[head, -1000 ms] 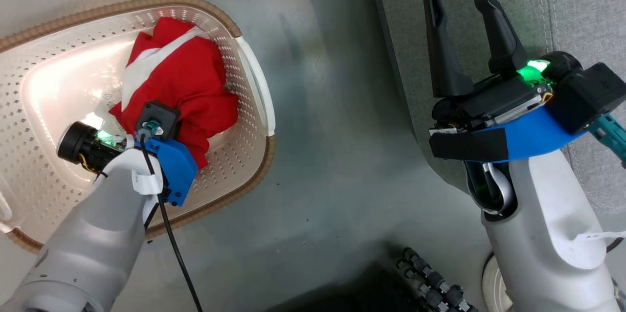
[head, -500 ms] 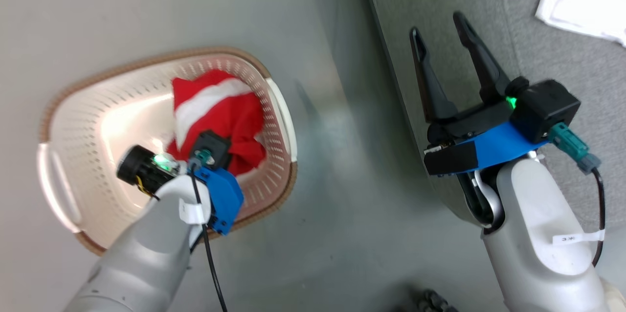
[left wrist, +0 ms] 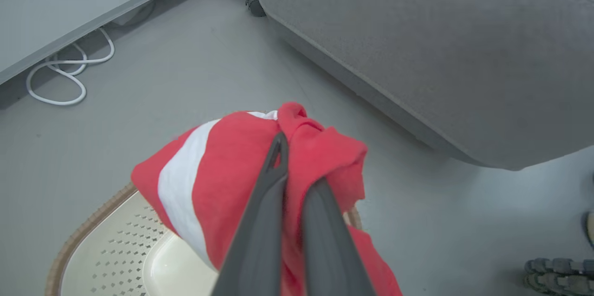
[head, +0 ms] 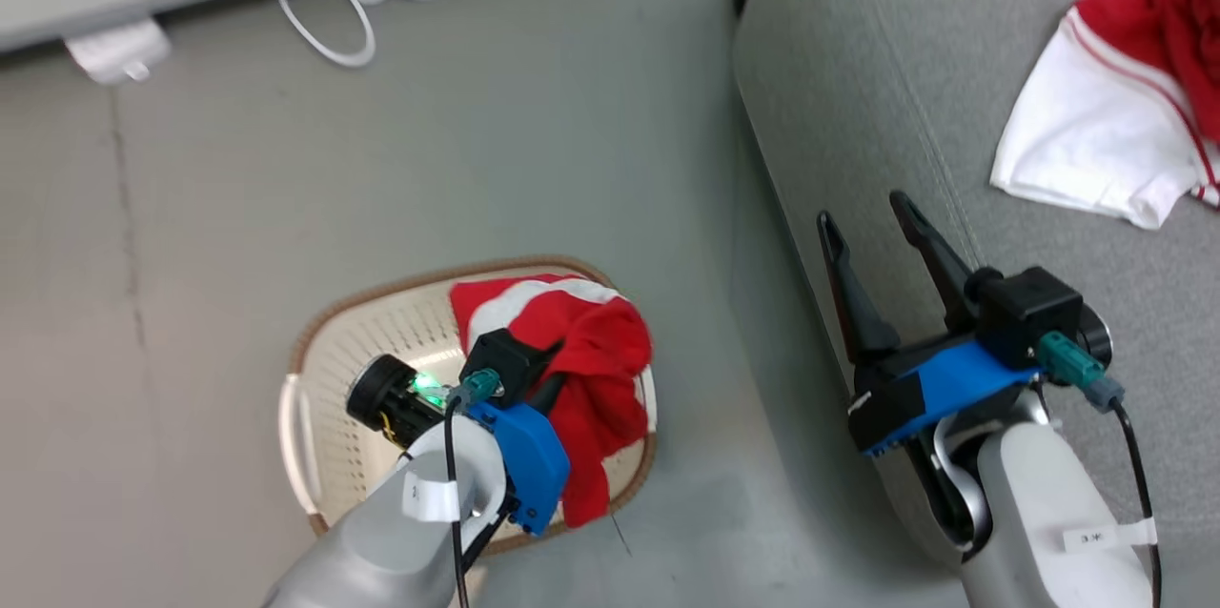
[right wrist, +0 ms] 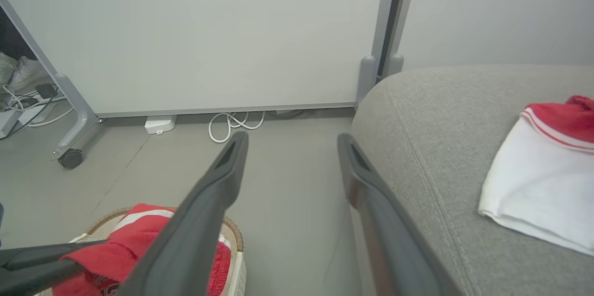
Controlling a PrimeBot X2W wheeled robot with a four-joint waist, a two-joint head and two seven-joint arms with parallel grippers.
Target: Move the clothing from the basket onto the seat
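My left gripper (left wrist: 281, 143) is shut on a red garment with a white stripe (left wrist: 222, 166). The bunched clothing (head: 591, 370) hangs from the gripper (head: 560, 368) above the right end of the cream perforated basket (head: 324, 351), its tail drooping over the brown rim. My right gripper (head: 869, 219) stands open with nothing between its fingers, over the left edge of the grey seat (head: 858, 93). A second garment, white with red stripes (head: 1106, 131), lies on the seat at the far right. The right wrist view shows it (right wrist: 533, 184) on the cushion (right wrist: 417, 115).
A coiled white cable (head: 353, 17) and a white adapter (head: 114, 55) lie on the grey floor by a panel on casters (right wrist: 69, 157). A dark ribbed object (left wrist: 552, 273) sits on the floor near the seat's front. Bare floor separates basket and seat.
The head camera has moved, so the basket looks smaller and lower. My left gripper has lifted the red garment from the basket's bottom to above its rim. The right gripper stays open.
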